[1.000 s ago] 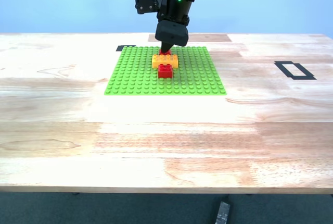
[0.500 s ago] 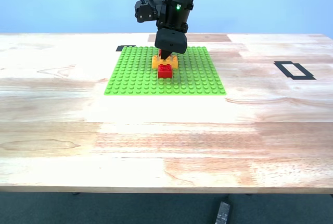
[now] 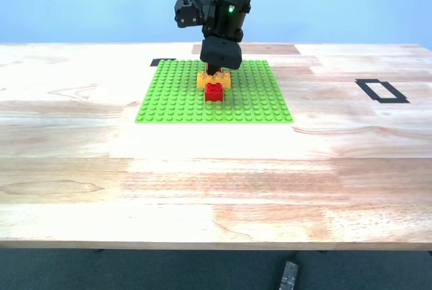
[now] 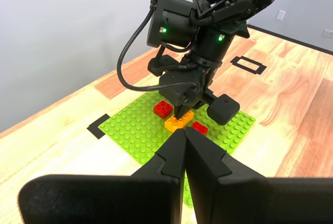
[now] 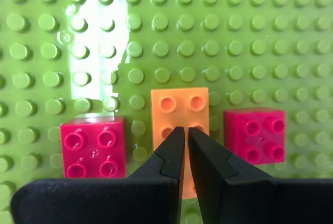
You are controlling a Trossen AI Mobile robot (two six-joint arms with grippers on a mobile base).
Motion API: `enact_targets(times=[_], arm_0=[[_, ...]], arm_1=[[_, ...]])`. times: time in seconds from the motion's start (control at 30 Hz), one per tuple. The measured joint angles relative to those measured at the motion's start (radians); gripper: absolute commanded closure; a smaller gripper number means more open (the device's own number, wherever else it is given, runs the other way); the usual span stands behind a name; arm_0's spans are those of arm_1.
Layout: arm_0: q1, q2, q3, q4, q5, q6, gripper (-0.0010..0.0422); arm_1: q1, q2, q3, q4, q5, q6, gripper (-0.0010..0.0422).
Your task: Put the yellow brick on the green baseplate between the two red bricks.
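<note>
Exterior view: over the last second my second claw (image 3: 214, 69) has come down from above the far red brick onto the yellow brick (image 3: 223, 81), which has not moved on the baseplate (image 3: 175, 94). I judge it placed and now being pressed home. Its long axis runs 9 to 3 o'clock. The near red brick (image 3: 214, 92) sits at its 6 o'clock, and the far one at 12 is mostly hidden.

First wrist view: my first claw (image 4: 184, 130) is together and empty, hanging well back over the bench (image 4: 47, 146).

Second wrist view: the fingers (image 5: 169, 153) are all but together, tips over the yellow brick and clamped on nothing. The brick lies crosswise between the two red bricks (image 5: 93, 146), a stud's gap each side.
</note>
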Motion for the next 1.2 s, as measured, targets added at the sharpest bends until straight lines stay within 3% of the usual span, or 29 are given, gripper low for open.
enact_targets(times=[0.33,0.6,0.83,1.2], arm_0=[[0.000,-0.014,0.000,0.013,-0.003,0.000,0.0413],[0.001,-0.071,0.000,0.089,-0.102,-0.025,0.0412],[0.001,-0.133,-0.047,0.253,-0.108,-0.140,0.0413],[0.001,-0.344,-0.375,0.605,-0.252,-0.469,0.0413]], arm_1=[[-0.062,-0.267,-0.028,0.014,-0.001,0.026,0.0413],[-0.201,-0.636,-0.325,0.204,-0.002,0.167,0.0413],[-0.322,-1.072,-0.713,0.452,0.040,0.360,0.0413],[-0.449,-1.707,-1.194,0.636,0.189,0.642,0.0413]])
